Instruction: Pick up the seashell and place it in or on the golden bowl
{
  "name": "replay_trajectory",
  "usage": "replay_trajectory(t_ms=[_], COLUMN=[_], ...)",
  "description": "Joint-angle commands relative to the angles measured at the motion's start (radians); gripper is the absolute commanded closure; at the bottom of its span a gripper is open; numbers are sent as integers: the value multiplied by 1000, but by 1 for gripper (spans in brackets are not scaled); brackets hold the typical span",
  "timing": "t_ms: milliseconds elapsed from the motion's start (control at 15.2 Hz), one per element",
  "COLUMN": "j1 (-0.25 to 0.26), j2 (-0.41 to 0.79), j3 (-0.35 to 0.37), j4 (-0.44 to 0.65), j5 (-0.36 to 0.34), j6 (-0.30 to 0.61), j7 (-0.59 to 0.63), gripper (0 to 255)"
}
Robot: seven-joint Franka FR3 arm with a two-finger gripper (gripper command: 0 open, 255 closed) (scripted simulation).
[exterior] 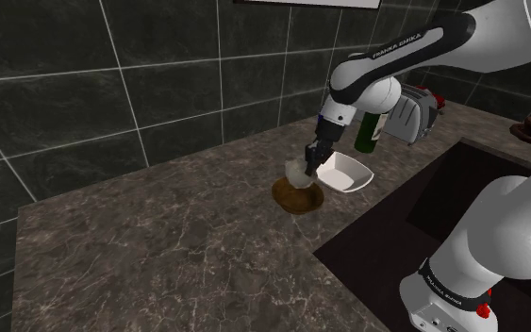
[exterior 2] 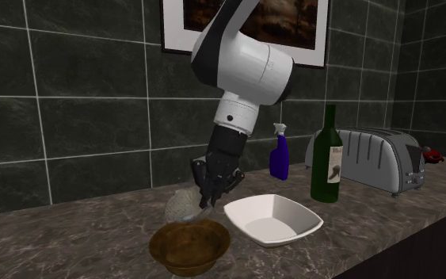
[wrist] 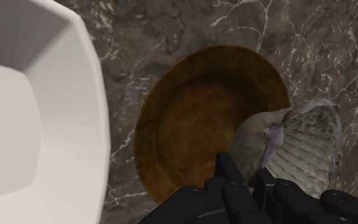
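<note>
A grey, ribbed seashell point(wrist: 295, 146) hangs in my gripper point(wrist: 250, 178), whose black fingers are shut on its edge. In the second exterior view the seashell point(exterior 2: 183, 204) is in the air just above the far rim of the brown-gold bowl point(exterior 2: 189, 246), held by the gripper point(exterior 2: 207, 202). From the shoulder view the seashell point(exterior: 296, 173) sits right over the bowl point(exterior: 298, 196), with the gripper point(exterior: 312, 170) beside it. In the wrist view the bowl point(wrist: 199, 121) lies under the fingers, the shell overlapping its rim.
A white square dish point(exterior 2: 273, 219) stands close beside the bowl. Behind it are a dark green wine bottle point(exterior 2: 327, 156), a blue spray bottle point(exterior 2: 279, 154) and a silver toaster point(exterior 2: 374, 159). A dark space point(exterior: 461, 203) opens beyond the counter's edge at the shoulder view's right. A tiled wall backs the counter.
</note>
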State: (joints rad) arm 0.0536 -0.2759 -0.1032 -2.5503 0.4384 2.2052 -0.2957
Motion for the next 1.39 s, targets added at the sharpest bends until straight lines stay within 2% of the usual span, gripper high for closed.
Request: replay_trajectory(t_ms=[0,462,990,1056,1320], j1=[5,20,20,20,20], j2=[22,98,98,98,98], j3=[0,-4,-4,-4,-4], j4=[-11,-42,-42,-42,-42], j5=[14,67,67,67,67], j6=[31,127,127,127,127], j7=[-16,-80,-80,-80,-80], gripper=[255,255,255,0,0])
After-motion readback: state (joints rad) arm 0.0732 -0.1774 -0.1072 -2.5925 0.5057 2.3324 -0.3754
